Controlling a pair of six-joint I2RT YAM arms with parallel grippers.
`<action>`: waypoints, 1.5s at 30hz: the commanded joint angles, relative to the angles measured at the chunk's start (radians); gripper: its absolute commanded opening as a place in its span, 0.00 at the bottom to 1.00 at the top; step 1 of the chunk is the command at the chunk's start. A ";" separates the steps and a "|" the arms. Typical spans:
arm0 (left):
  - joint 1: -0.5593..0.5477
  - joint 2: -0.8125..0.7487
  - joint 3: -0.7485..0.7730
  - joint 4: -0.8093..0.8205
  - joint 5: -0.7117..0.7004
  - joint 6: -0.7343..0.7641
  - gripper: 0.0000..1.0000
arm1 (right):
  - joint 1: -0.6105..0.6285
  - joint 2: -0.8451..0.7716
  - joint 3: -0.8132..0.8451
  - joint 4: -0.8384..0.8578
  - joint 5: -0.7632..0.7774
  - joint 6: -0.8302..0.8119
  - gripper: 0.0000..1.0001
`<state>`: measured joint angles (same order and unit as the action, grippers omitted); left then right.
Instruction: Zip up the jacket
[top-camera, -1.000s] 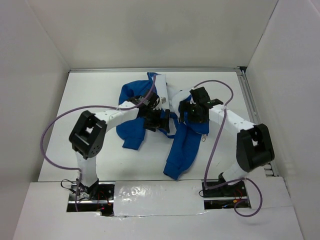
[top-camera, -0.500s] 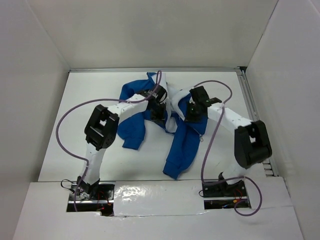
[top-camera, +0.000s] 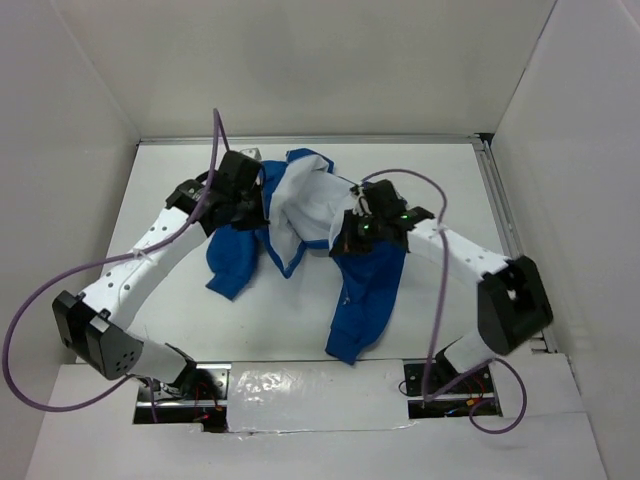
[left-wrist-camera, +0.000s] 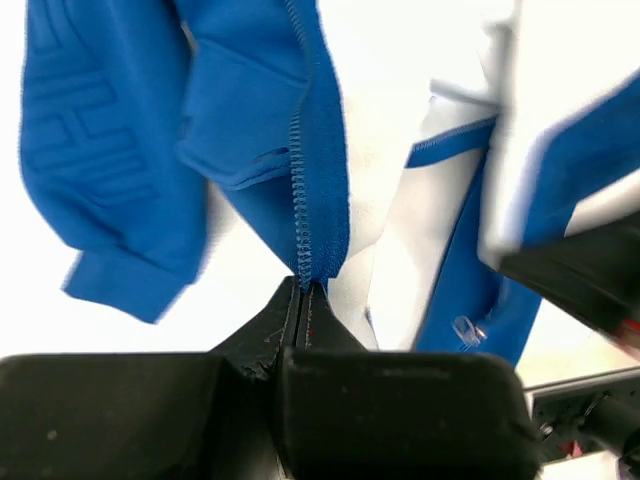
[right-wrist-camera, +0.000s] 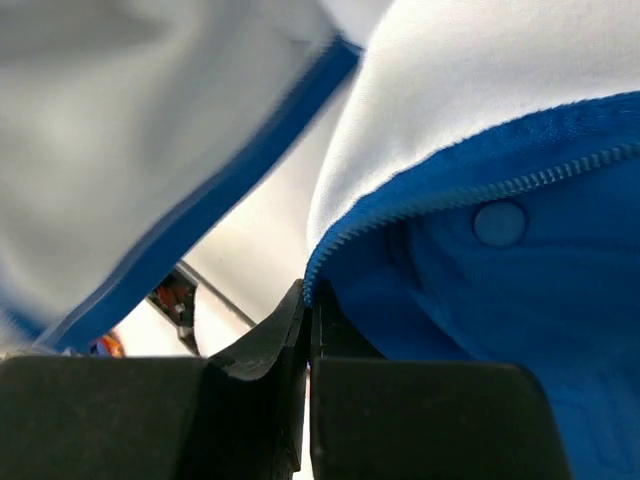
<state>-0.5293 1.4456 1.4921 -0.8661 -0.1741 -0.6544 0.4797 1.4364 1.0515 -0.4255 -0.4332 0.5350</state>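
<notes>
The bright blue jacket (top-camera: 370, 290) lies crumpled mid-table, its front spread apart so the white lining (top-camera: 300, 205) faces up. My left gripper (top-camera: 258, 205) is at the jacket's left front edge. In the left wrist view it (left-wrist-camera: 303, 290) is shut on the end of the blue zipper teeth (left-wrist-camera: 297, 170), and a sleeve hangs to the left (left-wrist-camera: 110, 285). My right gripper (top-camera: 347, 238) is at the right front edge. In the right wrist view it (right-wrist-camera: 308, 300) is shut on the other zipper edge (right-wrist-camera: 450, 200), near a round snap (right-wrist-camera: 498, 222).
White walls enclose the white table (top-camera: 170, 290) on three sides. A metal rail (top-camera: 500, 220) runs along the right side. Purple cables (top-camera: 60, 290) loop from both arms. The right arm's black body (left-wrist-camera: 590, 280) shows at the right of the left wrist view.
Both grippers have shut on the jacket's front edges. The left arm has swung out to the left and back, pulling the front open and baring the white lining.
</notes>
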 joint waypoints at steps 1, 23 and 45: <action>-0.008 0.015 -0.058 0.015 0.019 0.054 0.03 | 0.049 0.137 0.007 0.099 -0.030 0.108 0.00; -0.123 0.607 0.255 0.233 0.354 0.253 0.90 | -0.139 0.348 0.113 0.048 0.182 0.137 0.56; -0.130 0.176 -0.366 0.358 0.358 0.136 0.99 | -0.055 -0.163 -0.196 -0.079 0.366 0.033 0.79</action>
<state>-0.6529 1.5982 1.1286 -0.5701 0.1482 -0.5266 0.4267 1.3064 0.8677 -0.4778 -0.1108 0.5812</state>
